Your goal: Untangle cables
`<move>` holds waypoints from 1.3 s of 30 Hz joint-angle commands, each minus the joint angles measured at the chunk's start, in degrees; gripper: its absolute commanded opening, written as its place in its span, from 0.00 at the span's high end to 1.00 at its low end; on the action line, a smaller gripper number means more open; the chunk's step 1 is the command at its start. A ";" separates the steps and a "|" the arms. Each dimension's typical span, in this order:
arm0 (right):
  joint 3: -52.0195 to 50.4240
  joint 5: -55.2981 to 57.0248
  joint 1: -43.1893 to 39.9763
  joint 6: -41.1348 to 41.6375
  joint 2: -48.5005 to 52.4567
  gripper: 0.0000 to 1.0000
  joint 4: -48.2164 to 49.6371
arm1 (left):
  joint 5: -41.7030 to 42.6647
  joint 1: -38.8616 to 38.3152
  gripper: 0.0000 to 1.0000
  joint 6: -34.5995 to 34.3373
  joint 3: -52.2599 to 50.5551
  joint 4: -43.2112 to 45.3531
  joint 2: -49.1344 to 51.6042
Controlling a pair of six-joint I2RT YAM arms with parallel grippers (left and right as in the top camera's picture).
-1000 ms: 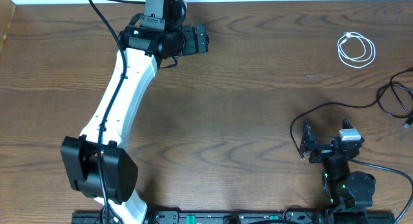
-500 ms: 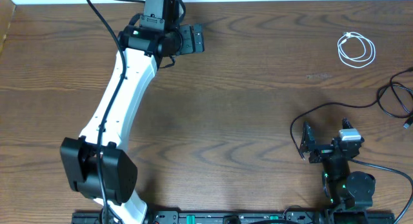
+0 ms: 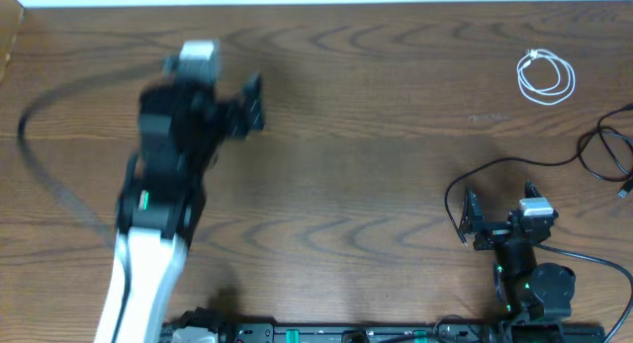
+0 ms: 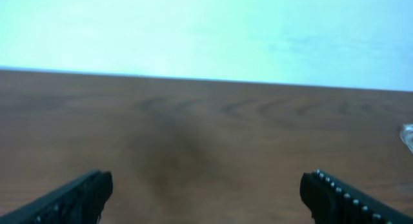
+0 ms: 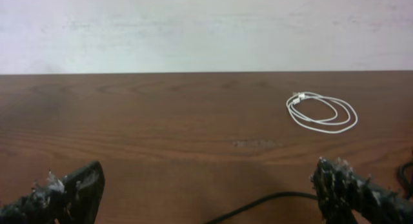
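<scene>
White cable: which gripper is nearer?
Right. The right gripper sits toward the robot's base from the white cable, slightly leftward; the left gripper is much farther away, off to the left.

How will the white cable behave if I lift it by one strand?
The white cable is thin and lies in loose loops, so it will probably sag and uncoil rather than hold its shape. It looks very light, so a push likely drags the whole coil across the smooth wooden table.
</scene>
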 commanded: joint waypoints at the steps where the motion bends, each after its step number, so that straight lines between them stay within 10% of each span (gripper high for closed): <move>1: -0.17 -0.37 0.44 0.33 -0.35 0.01 -0.07 | -0.76 3.54 0.02 1.16 -14.27 4.33 -13.14; 15: -0.17 -0.37 0.44 0.33 -0.35 0.01 -0.07 | -2.14 9.99 0.02 1.22 -48.28 13.27 -52.26; 39: -0.17 -0.37 0.44 0.35 -0.35 0.01 -0.07 | -4.00 9.90 0.02 0.98 -56.22 7.48 -62.31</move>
